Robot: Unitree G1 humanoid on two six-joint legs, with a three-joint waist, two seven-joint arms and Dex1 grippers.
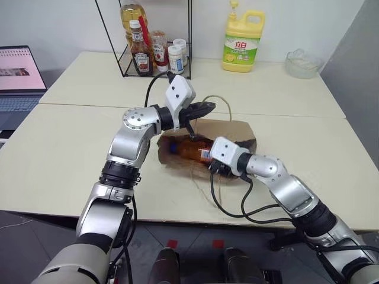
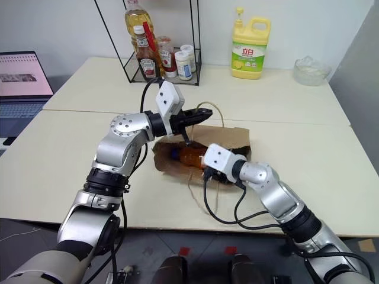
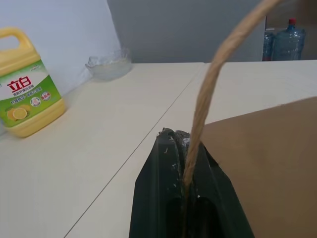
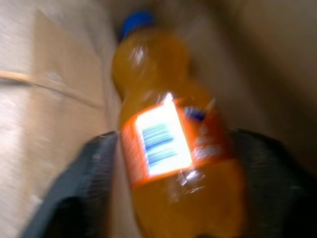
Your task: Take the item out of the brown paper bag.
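The brown paper bag (image 1: 234,131) lies on its side in the middle of the table, mouth towards me. My left gripper (image 1: 207,107) is shut on one twisted paper handle (image 3: 213,84) and holds the bag's upper side up. The item, a small bottle of orange drink (image 4: 173,163) with a blue cap (image 4: 136,20), lies in the bag's mouth (image 1: 188,148). My right gripper (image 4: 173,136) is at the mouth, open. One black finger (image 4: 94,163) stands on each side of the bottle's labelled body.
At the back of the table stand a yellow detergent jug (image 1: 243,40), a wire rack (image 1: 142,53) with ketchup bottles and jars, and a glass bowl (image 1: 302,64). A laptop (image 1: 18,71) sits at the far left. The bag's second handle (image 1: 207,183) trails towards the front edge.
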